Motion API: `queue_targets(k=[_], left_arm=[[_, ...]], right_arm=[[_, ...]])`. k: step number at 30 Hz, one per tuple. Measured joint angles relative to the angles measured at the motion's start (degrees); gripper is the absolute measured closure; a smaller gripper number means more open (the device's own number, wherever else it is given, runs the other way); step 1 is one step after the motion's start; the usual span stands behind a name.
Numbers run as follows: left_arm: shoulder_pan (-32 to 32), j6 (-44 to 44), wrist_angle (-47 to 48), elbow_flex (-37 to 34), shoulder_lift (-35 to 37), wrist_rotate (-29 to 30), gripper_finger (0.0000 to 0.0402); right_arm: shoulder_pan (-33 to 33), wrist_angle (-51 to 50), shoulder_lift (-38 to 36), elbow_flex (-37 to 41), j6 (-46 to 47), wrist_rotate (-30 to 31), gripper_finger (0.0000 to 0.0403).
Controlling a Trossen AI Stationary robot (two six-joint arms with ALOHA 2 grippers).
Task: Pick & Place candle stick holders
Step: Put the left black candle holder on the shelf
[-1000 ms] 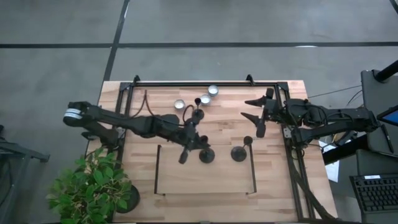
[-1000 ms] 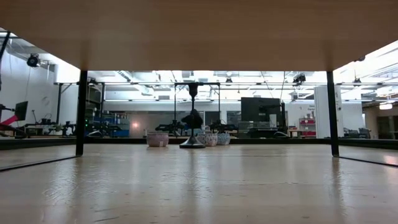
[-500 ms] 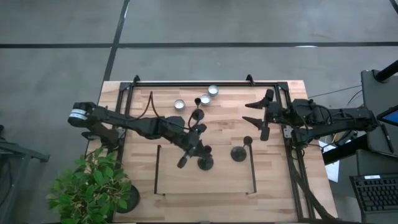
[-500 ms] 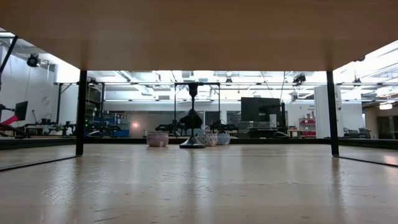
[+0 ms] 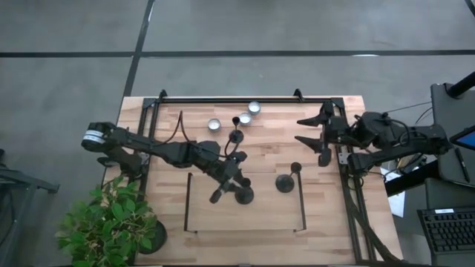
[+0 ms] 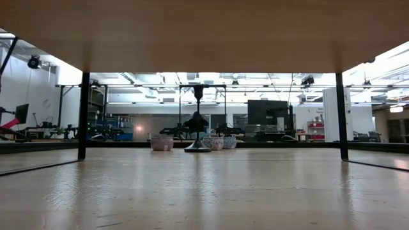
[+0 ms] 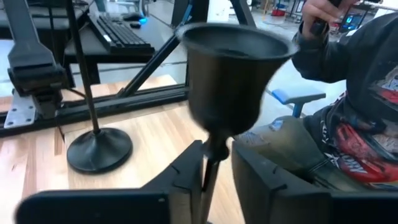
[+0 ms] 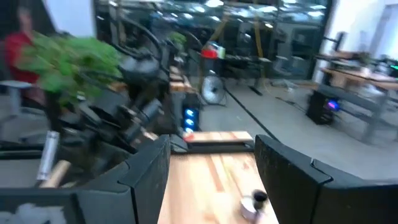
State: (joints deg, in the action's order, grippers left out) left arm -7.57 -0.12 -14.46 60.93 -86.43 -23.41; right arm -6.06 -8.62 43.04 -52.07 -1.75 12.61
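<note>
since a second ago the left gripper (image 5: 228, 183) has slid a little toward the near edge with its holder (image 5: 243, 194), while the right gripper (image 5: 312, 131) has pulled back toward the table's right side.

the left gripper's fingers (image 7: 184, 176) are opening around the thin stem of that holder just under its cup, which fills the left wrist view. from above, its round base shows on the wood, though whether it is touching or just off the table cannot be told. the right gripper hangs spread wide, nothing between its fingers (image 8: 147, 169), over the right edge of the table (image 5: 326, 215).

three black holders are in sight from above: the one at the left gripper, a second holder (image 5: 285, 181) standing free just to its right, and a third holder (image 5: 237, 136) farther back, partly covered by the left arm. three tealights (image 5: 246, 118) sit in a slanted row near the far edge.

the low view shows only one holder (image 6: 197, 121) clearly, with small cups beside its base; a dark shape behind its stem is too small to identify. the right wrist view is smeared; a plant (image 8: 68, 59) and one tealight are just readable. a person's sleeve (image 7: 364, 81) fills one side of the left wrist view, cut off by the frame.
</note>
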Motion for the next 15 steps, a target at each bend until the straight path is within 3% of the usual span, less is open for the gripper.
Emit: queue_targets(k=[6,11,15], left_arm=[[-0.1,-0.1,0.9,-0.2,1.7,0.8,0.0254],[-0.1,0.3,3.9,-0.2,4.9,1.4,0.0204],[-0.1,2.3,7.9,-0.3,7.2,5.7,0.0172]], right_arm=[[-2.6,0.0,3.0,-4.7,-1.5,-6.1,0.0174],[-7.8,-1.9,7.9,-9.7,-3.4,-6.7,0.0175],[-12.9,-3.6,12.4,-13.9,-3.2,-6.6,0.0174]])
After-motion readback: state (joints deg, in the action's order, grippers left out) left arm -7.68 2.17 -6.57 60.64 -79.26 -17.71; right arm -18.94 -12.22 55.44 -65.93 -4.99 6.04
